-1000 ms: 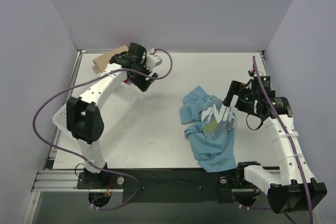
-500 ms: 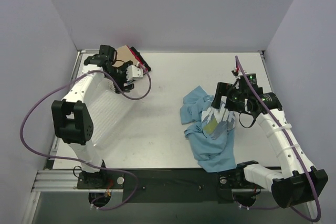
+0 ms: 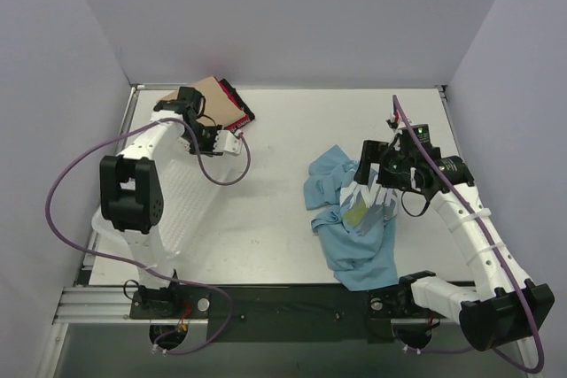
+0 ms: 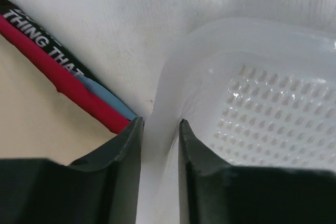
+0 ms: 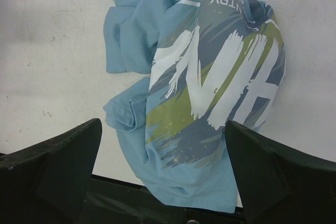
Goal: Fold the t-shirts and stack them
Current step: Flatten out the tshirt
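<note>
Far-left corner of table [image 3: 292, 121]: folded stack, tan t-shirt [image 3: 206, 90] uppermost, plain, flat, no print seen. Red-and-black t-shirt [image 3: 237, 111] sits under it and shows along the stack's right edge. In the left wrist view its black fold carries white block capitals, "THING THAT" legible, the rest cut off; a red fold and a thin light blue layer lie beside it. White mesh basket [image 3: 173, 196] lies along the left side of the table, just beside the stack. Left gripper [image 4: 160, 135] is clenched on the basket's rim at a corner, one finger on either side of the wall. Right of centre: light blue t-shirt [image 3: 354, 219] lies crumpled and unfolded on the table, hem trailing toward the near edge, well apart from the stack. Its print faces up: broad white brush-stroke letters over yellow-green and grey streaks, only "N" and "H" shapes discernible; smaller white text reads "OF" and "TRY", partly lost in folds. Right gripper [image 5: 161, 129] hangs above the shirt's printed area, fingers spread wide, grasping nothing.
</note>
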Robot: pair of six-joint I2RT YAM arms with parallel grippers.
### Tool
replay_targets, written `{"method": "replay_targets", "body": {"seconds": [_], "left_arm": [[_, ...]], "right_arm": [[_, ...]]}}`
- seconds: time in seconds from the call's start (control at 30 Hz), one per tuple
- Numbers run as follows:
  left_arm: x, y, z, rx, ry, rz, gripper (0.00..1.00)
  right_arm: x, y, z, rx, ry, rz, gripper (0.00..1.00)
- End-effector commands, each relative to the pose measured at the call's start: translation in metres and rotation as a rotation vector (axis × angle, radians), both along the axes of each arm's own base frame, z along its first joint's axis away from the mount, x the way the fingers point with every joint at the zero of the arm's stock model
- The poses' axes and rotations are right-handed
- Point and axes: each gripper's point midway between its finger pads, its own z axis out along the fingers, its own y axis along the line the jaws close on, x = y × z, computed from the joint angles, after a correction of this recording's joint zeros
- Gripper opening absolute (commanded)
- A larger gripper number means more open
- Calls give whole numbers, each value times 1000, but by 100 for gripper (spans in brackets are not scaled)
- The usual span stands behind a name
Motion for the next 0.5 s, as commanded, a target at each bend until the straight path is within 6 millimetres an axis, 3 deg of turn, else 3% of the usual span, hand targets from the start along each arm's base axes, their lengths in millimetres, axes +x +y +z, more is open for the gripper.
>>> {"method": "replay_targets", "body": {"seconds": [0.0,0.03,0.07,0.1,0.27,0.47], "left_arm": [[-29,33,2,53,42,31,22],[-33,37,3,58,28,17,20],[-33,48,4,62,11,37,7],[-29,56,3,79,-38,46,1],[-23,106,-2,160,-154,13,0],[-3,132,8,180,-196,58,0]], "right_arm": [[1,2,7,0,-33,14,97],[1,3,6,4,-31,16,97],[0,3,5,6,-29,18,97],[0,5,3,11,-21,22,97],[4,6,-7,-3,-1,26,97],[-7,-11,-38,-136,134,-27,90]]}}
